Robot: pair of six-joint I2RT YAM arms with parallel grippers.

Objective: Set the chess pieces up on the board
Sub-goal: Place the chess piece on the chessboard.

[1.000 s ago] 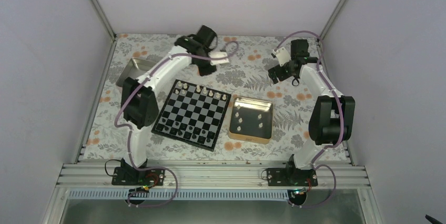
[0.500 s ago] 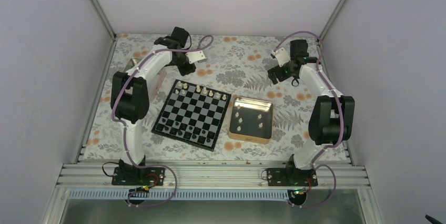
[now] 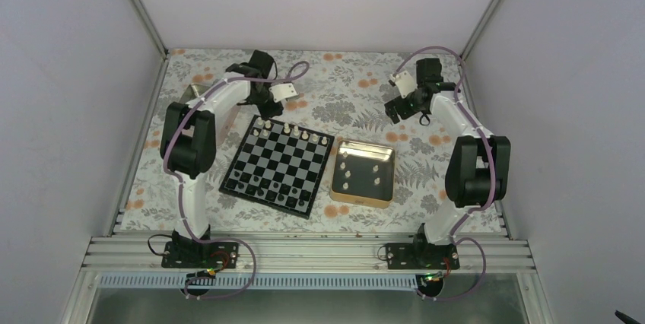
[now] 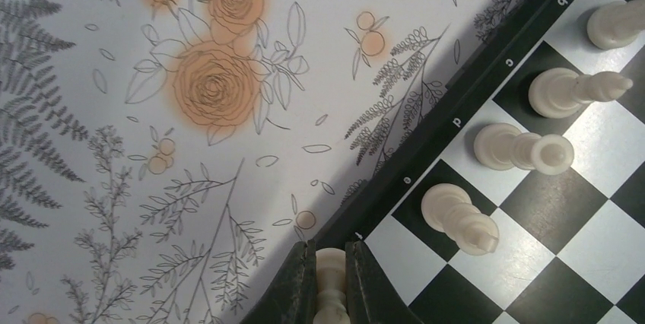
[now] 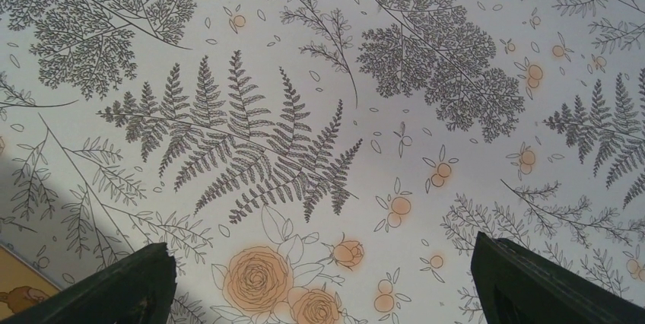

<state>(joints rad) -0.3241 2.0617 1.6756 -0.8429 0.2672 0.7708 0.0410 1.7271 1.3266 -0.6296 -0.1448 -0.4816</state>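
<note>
My left gripper (image 4: pixel 332 284) is shut on a cream chess piece (image 4: pixel 331 262). It hangs over the black border at the far left edge of the board (image 4: pixel 578 210). Several cream chessmen (image 4: pixel 456 216) stand along that edge row, leaning in this view. From above, the left gripper (image 3: pixel 265 105) is at the board's (image 3: pixel 283 158) far left corner, and a row of white pieces (image 3: pixel 295 133) lines the far side. My right gripper (image 5: pixel 327 293) is open over bare floral cloth, and stands at the back right (image 3: pixel 395 108).
A gold square tin (image 3: pixel 363 199) with several white pieces inside lies right of the board. Dark chessmen (image 3: pixel 266 185) fill the board's near rows. A silver tin (image 3: pixel 190 96) sits at the back left, partly behind the left arm. Walls close in the cloth.
The left arm swung left from the back middle, then came down to the board's far left corner, still holding its piece. The right arm barely moved.
</note>
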